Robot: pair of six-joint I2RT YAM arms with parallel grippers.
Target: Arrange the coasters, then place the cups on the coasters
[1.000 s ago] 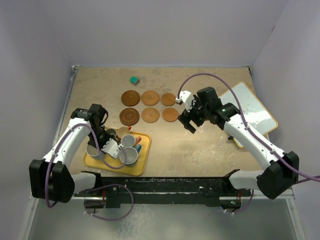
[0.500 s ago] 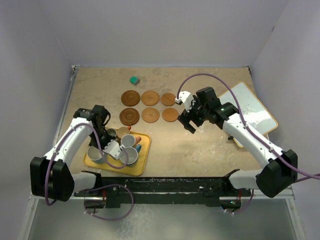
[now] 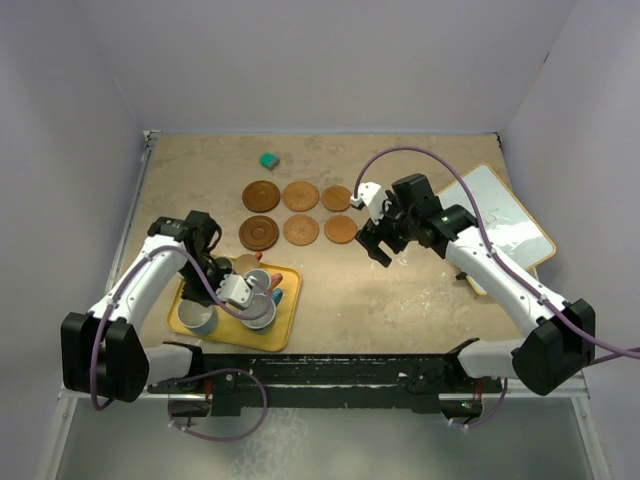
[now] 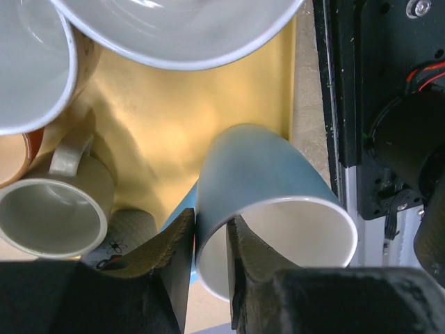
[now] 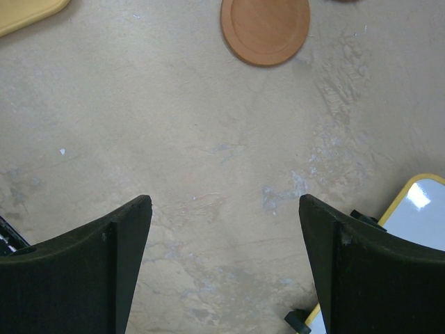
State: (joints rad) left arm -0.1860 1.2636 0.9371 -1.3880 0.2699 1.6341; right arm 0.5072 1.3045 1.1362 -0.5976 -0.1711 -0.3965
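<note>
Top view. Six coasters (image 3: 300, 195) lie in two rows of three at upper centre of the table (image 3: 420, 290). They sit apart from one another and none bears a cup. Teal block (image 3: 268, 160) sits just above the left end of the grid. Yellow tray (image 3: 283, 335) at lower left holds the mugs (image 3: 258, 280), crowded together. White board (image 3: 500, 225) with a yellow rim lies at the right edge.

Left gripper (image 4: 208, 243): down over the tray. In the left wrist view the jaws are drawn narrow and stand loosely astride the wall of a light blue mug (image 4: 271, 181) at its rim. One finger (image 4: 167, 257) is outside, the other inside the mouth. This mug is at the right of that view, by the tray edge nearest the black rail (image 4: 375, 104). Whether it is off the tray floor I cannot tell. Small grey-olive mug (image 4: 52, 209) is at lower left of the view, handle pointing up. Two larger mugs are cut off by the top edge.

Right gripper (image 5: 222, 209): hangs above bare table just right of the coaster grid, jaws wide, nothing between them. The right wrist view shows one coaster (image 5: 265, 31) at top centre, a tray corner at upper left and a board corner at lower right.
</note>
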